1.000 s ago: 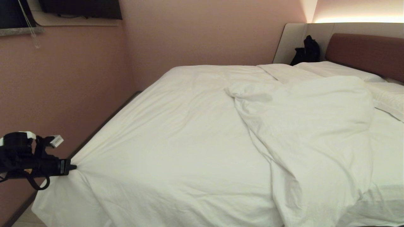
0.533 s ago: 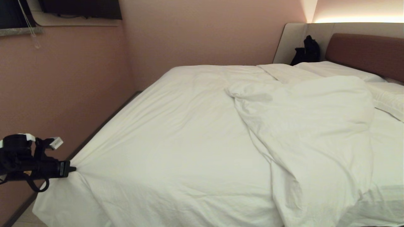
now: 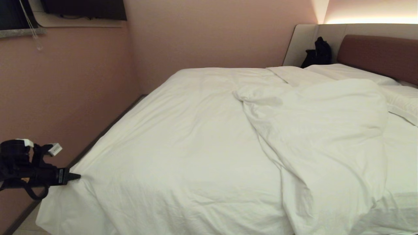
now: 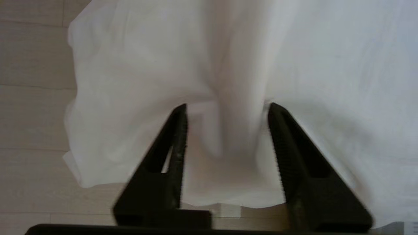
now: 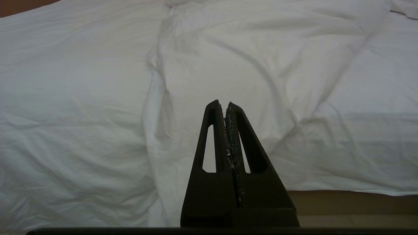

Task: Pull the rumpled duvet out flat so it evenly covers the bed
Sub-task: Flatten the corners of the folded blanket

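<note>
Left gripper (image 4: 227, 106) sits at the near left corner of the bed (image 3: 98, 138), its two black fingers (image 4: 176, 130) spread about halfway apart, and nothing is clamped. A soft fold of the white duvet (image 4: 228, 65) lies loose in the gap between them, its hem drooping just under the fingertips over pale floorboards (image 4: 32, 98). In the head view the same gripper (image 3: 76, 176) points steeply down at the duvet's (image 3: 183, 156) corner, tip right at the cloth edge. Out from there the quilt spreads smooth across the left half of the mattress; farther right it is heaped in a thick rumpled ridge running toward the headboard (image 3: 378, 54) and the pillows (image 3: 346, 73). A dark bag (image 3: 317, 52) sits in the far corner. Right gripper (image 5: 226, 104) hangs before the near edge of the bed, fingers pressed together, empty.
</note>
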Available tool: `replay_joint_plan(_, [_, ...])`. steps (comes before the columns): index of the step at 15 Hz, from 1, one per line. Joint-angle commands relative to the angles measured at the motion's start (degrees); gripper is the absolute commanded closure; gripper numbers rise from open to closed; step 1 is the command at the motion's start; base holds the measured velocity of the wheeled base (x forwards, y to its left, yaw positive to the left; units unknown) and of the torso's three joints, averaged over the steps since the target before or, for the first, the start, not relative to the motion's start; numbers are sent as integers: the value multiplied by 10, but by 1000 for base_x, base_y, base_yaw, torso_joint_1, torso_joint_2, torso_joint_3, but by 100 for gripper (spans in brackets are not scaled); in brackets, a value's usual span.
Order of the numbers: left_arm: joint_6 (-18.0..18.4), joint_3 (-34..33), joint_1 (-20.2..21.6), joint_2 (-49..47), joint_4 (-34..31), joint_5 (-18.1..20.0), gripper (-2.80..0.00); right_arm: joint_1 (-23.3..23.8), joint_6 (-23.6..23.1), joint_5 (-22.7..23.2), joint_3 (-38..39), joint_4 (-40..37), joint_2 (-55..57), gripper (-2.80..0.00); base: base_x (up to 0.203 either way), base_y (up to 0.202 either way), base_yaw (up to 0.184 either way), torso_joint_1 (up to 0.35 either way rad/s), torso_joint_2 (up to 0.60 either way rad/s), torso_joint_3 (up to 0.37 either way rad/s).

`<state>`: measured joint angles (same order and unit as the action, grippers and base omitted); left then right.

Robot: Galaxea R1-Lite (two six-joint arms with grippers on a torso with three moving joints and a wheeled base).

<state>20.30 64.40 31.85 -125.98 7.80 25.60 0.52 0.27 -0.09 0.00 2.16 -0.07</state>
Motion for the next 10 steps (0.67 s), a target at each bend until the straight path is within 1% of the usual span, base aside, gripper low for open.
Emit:
replay_joint_plan(1, [-1,-9,-4,17,0,5,-280,0,0,0,0,0,1,0,0,0,0,0,0,0])
replay_joint_plan(2, [-2,-13,-5,20,1,5,-280,0,0,0,0,0,1,0,0,0,0,0,0,0])
replay_joint_plan(4, [-1,-33,-5,57,4,7,-280,0,0,-1,0,0,1,0,0,0,0,0,0,0])
replay_joint_plan(7, [-2,-61,-3,138,0,31,-280,0,0,0,0,0,1,0,0,0,0,0,0,0])
replay_joint_plan(8, [-6,-74,-3,175,-1,41,-280,0,0,0,0,0,1,0,0,0,0,0,0,0])
replay_joint_plan(10, [-28,-94,-3,252,-2,54,-280,0,0,0,0,0,1,0,0,0,0,0,0,0])
